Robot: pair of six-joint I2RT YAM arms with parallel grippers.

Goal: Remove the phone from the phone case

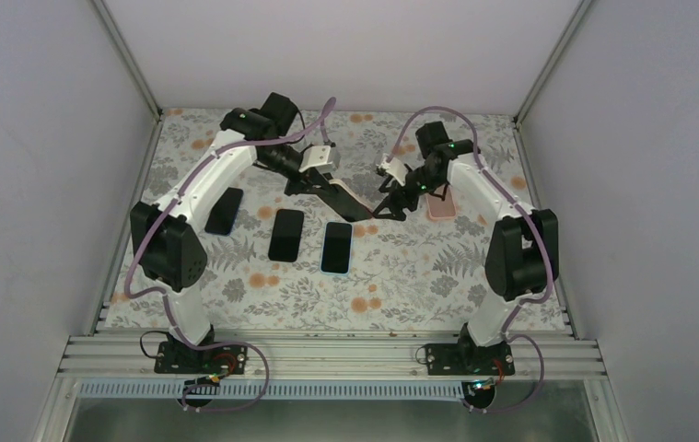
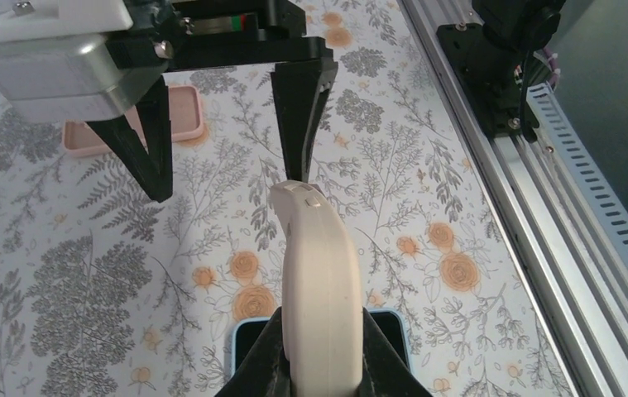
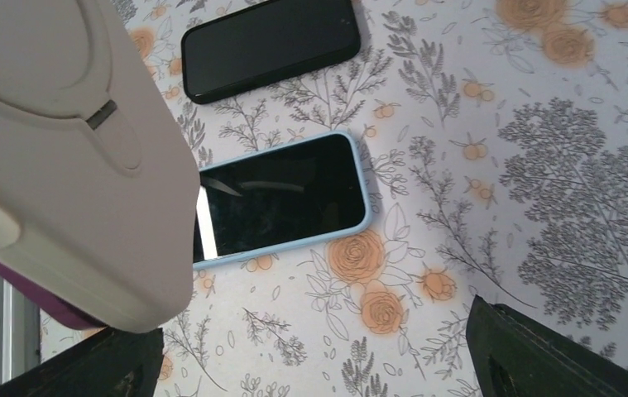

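Beige phone case (image 2: 318, 273) clamped by left gripper (image 2: 318, 368), phone vis., right gripper (image 3: 310, 360) wide

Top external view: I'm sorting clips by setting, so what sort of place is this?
Probably a robot test booth, not a home: plain white panels wall in a floral-cloth tabletop, and the arm bases are bolted to an aluminium rail.

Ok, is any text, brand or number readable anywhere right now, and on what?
None can be read in any view.
The beige case held in the left gripper shows no print.
The blue-cased phone and the black phone have dark, blank screens.
The pink case looks plain where visible.
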